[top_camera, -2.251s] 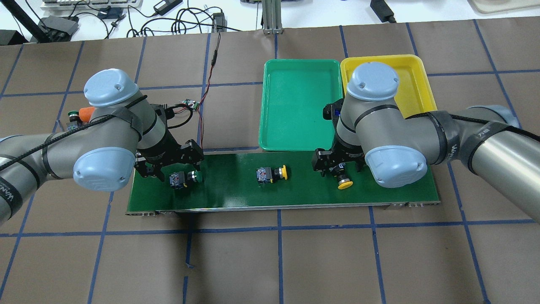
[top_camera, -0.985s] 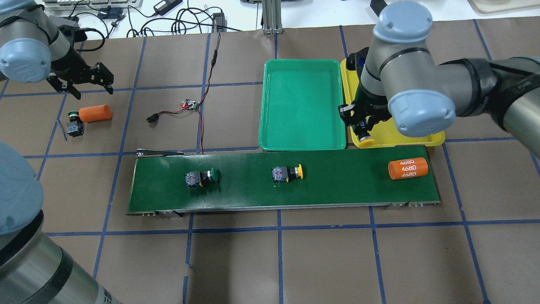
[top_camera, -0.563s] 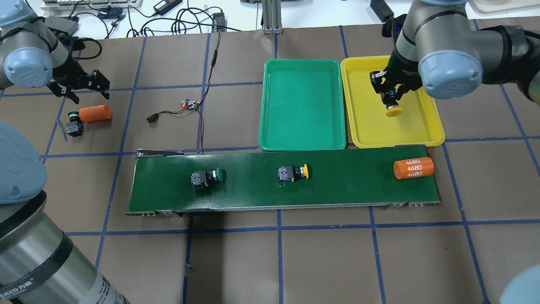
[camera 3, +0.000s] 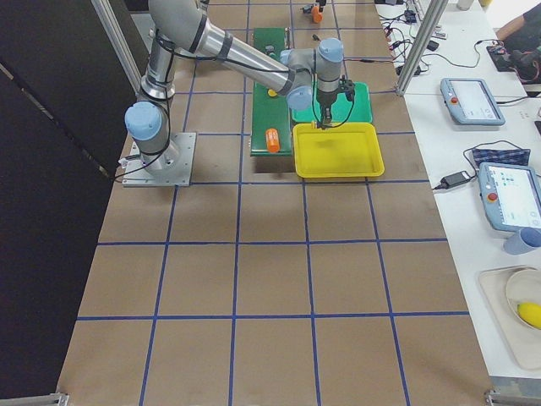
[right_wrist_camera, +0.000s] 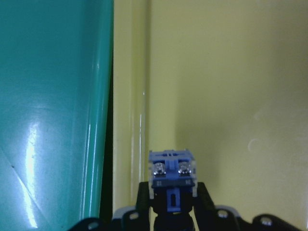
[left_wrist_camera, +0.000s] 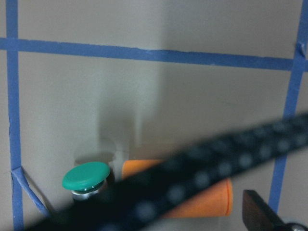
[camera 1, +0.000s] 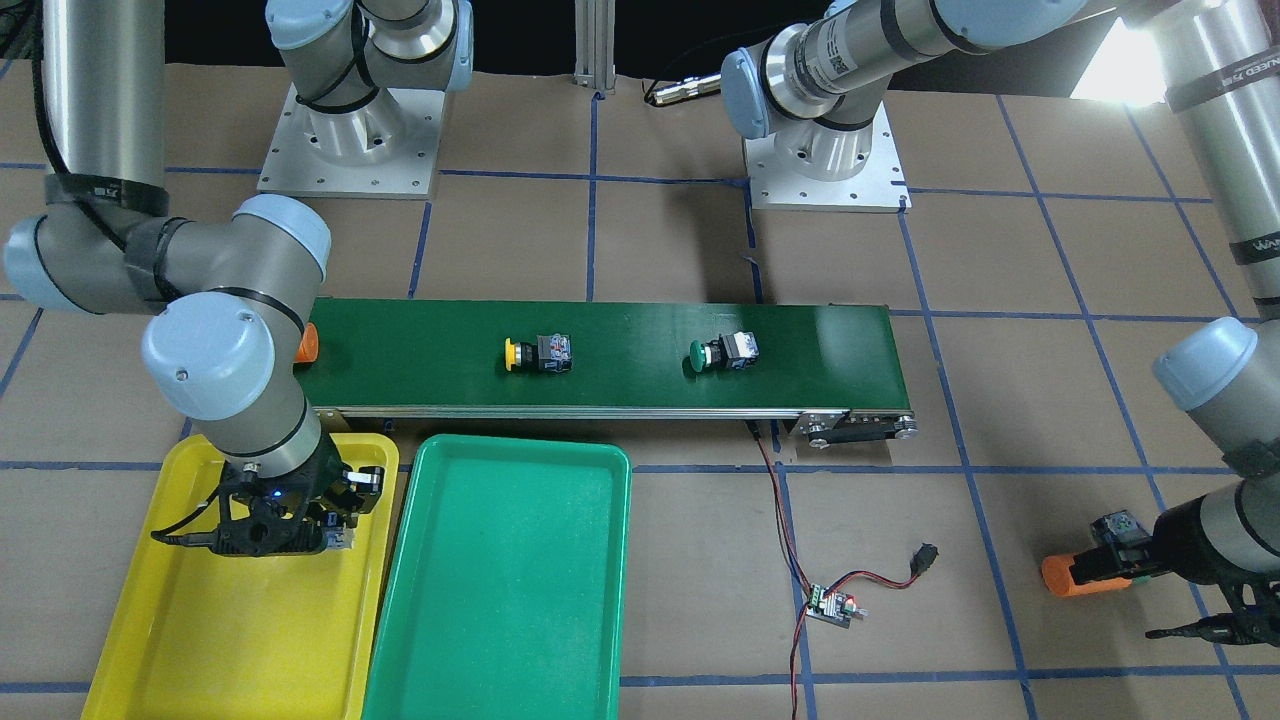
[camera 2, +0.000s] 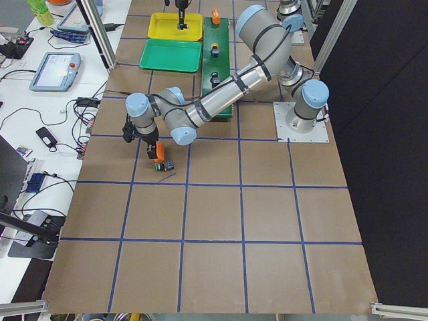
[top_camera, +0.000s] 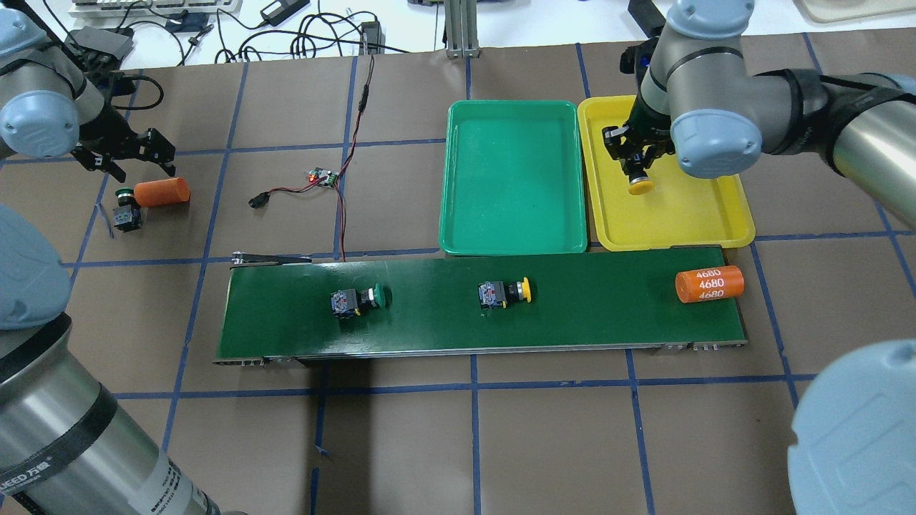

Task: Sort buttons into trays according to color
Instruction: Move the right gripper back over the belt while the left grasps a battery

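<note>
Since 0.6 s ago the right end effector (top_camera: pixel 636 170) has slid sideways over the yellow tray (top_camera: pixel 701 214), toward the wall it shares with the green tray (top_camera: pixel 512 179). It is pinching the held yellow button (top_camera: pixel 639 187) by its contact block, cap pointing sideways toward the belt. Contact with the tray floor: cannot tell. Judgement: placement step, only release remaining. The conveyor belt (top_camera: pixel 608 315) has carried its load along. The belt yellow button (top_camera: pixel 504 293), belt green button (top_camera: pixel 358 301) and 4680 cylinder (top_camera: pixel 709 285) now lie well behind this end effector, unsorted. The left end effector (top_camera: pixel 139 166) is spread and empty. The worktop green button (top_camera: pixel 128 211) sits just below it, touching or nearly touching an orange cylinder (top_camera: pixel 163 192), which crowds any grasp. The circuit board (top_camera: pixel 323 176) and its wires lie well off to its side.
</note>
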`<state>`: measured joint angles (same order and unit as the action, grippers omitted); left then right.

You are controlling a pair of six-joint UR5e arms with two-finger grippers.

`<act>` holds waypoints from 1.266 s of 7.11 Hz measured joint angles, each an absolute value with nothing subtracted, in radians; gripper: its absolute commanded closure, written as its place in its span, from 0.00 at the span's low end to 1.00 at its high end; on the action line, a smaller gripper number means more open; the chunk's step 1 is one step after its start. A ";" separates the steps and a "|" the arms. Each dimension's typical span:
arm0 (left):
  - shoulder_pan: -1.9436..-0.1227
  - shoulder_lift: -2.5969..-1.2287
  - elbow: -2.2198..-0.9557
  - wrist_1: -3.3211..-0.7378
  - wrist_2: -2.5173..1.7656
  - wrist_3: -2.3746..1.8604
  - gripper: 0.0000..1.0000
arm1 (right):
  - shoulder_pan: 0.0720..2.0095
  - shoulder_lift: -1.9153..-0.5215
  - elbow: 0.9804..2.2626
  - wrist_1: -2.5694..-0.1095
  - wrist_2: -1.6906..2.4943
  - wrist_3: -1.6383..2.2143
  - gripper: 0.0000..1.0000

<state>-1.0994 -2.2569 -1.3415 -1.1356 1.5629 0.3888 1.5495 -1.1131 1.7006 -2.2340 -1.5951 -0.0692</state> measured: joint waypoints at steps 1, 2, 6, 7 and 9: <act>-1.099 -2.258 -1.342 -1.135 1.531 0.393 0.00 | 1.548 -1.101 1.719 -2.258 -1.595 -0.073 0.00; -1.098 -2.260 -1.347 -1.135 1.514 0.400 0.00 | 1.546 -1.103 1.725 -2.267 -1.596 -0.076 0.00; -1.093 -2.267 -1.343 -1.135 1.538 0.407 0.00 | 1.549 -1.355 1.849 -2.176 -1.595 -0.305 0.00; -1.092 -2.267 -1.344 -1.135 1.545 0.406 0.00 | 1.550 -1.446 1.935 -2.172 -1.593 -0.481 0.00; -1.092 -2.272 -1.352 -1.135 1.548 0.406 0.00 | 1.551 -1.588 2.096 -2.174 -1.594 -0.855 0.00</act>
<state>-1.0922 -2.2721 -1.3524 -1.1351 1.5476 0.4058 1.5510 -1.5883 2.0964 -2.1738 -1.5938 -0.8553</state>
